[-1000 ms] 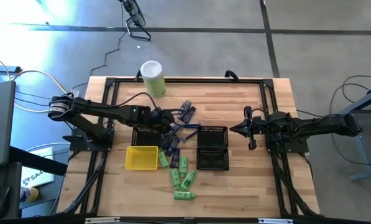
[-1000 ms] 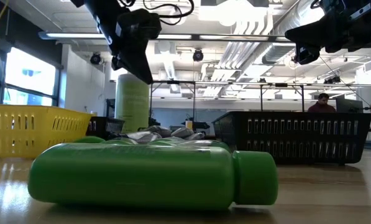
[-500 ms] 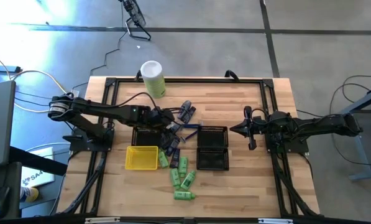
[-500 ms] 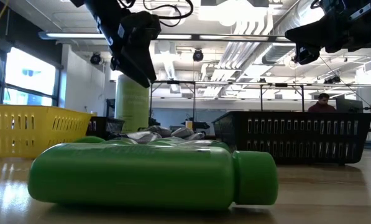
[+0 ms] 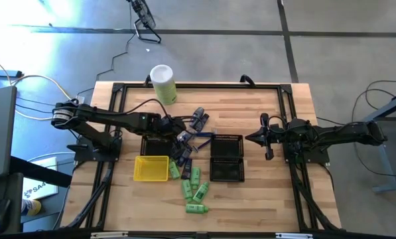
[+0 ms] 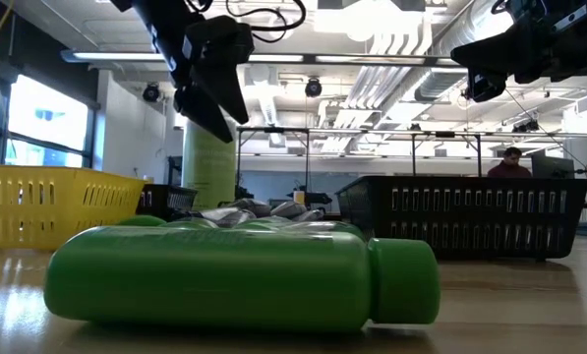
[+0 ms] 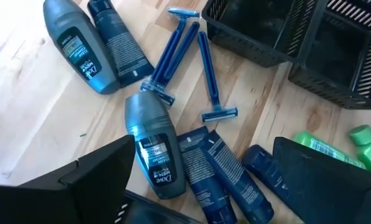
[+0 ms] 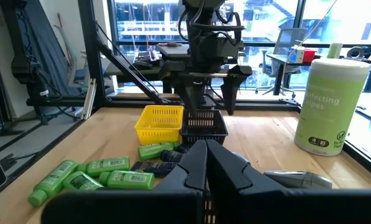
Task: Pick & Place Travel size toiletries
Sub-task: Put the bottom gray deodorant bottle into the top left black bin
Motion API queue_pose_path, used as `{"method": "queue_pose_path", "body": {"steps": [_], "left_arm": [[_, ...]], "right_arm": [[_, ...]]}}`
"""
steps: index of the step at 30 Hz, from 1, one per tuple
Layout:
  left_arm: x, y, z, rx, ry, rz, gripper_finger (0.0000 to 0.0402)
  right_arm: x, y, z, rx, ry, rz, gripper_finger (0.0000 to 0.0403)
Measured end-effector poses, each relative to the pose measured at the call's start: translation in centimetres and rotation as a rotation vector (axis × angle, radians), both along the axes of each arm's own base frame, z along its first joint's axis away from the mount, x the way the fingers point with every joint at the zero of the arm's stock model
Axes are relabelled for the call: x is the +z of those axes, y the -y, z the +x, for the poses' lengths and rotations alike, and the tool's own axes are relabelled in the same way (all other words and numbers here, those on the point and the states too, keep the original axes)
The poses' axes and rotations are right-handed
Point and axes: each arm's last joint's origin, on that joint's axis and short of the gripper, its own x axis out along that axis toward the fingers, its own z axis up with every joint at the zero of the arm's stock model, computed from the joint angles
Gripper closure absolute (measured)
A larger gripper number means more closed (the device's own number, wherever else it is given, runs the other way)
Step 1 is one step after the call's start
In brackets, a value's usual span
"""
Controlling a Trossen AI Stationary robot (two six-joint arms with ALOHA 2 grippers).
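Note:
Several small bright green bottles (image 5: 192, 186) lie on the table in front of the baskets; one fills the low view (image 6: 224, 275). Dark blue tubes (image 7: 204, 177) and a dark grey bottle (image 7: 153, 152) lie flat on the wood, with one more grey bottle and a dark blue tube farther off. My left gripper (image 5: 182, 137) hovers open over the tubes and the grey bottle (image 7: 204, 149), its fingers on either side, touching nothing. My right gripper (image 5: 247, 138) is shut and empty (image 8: 205, 152), held above the table right of the baskets.
Blue razors (image 7: 185, 56) lie beside the tubes. A black mesh basket (image 5: 226, 158) stands right of the pile, another (image 5: 154, 143) lies under the left arm. A yellow tray (image 5: 151, 168) sits at the front left. A tall pale-green canister (image 5: 163, 83) stands at the far edge.
My left gripper has opened while staying over the dark tubes. The toiletries lie as before.

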Motion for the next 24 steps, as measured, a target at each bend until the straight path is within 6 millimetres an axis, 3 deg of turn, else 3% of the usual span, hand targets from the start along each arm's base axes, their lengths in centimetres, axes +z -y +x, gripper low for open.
{"method": "queue_pose_path", "body": {"steps": [13, 24], "left_arm": [[-0.4, -0.3, 0.2, 0.152, 0.015, -0.017, 0.0027], [-1.0, -3.4, 0.3, 0.175, -0.014, -0.091, 0.0027]], "right_arm": [[0.0, 0.0, 0.0, 0.0, 0.0, 0.0, 0.0401], [0.1, 0.0, 0.0, 0.0, 0.008, 0.0, 0.0401]]}}
